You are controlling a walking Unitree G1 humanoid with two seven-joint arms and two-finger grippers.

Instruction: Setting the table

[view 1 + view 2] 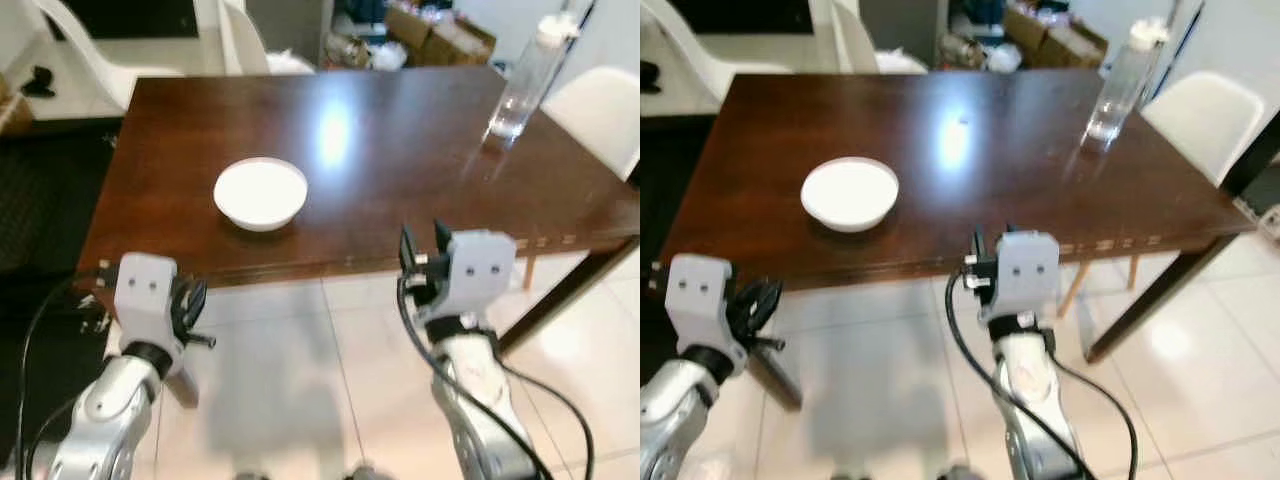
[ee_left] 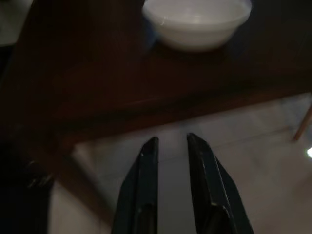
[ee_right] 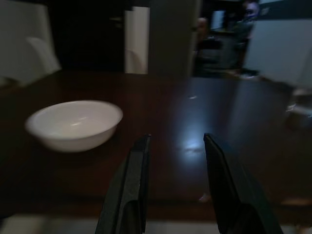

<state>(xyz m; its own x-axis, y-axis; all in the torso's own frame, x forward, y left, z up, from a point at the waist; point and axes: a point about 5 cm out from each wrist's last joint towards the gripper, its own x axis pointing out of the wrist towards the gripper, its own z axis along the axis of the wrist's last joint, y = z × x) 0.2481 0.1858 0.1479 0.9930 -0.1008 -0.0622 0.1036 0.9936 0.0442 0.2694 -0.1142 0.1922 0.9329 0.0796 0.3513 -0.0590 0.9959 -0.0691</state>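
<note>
Presently, white bowl (image 1: 261, 193) seen upright on dark table (image 1: 420, 170), near front edge. Judged rigid, smooth, breakable, fairly light; best pinched at rim. Left gripper (image 2: 171, 146) fingers slightly parted, right gripper (image 3: 174, 142) fingers apart; nothing held.

My left head view cuts off the surface (image 1: 420, 160) at its near right corner and the white chair (image 1: 600, 115) beside it. The water bottle (image 1: 522, 80) shows its cap just below the top edge. Clutter behind the surface includes cardboard boxes. The left wrist view crops the bowl (image 2: 197, 22) rim.
</note>
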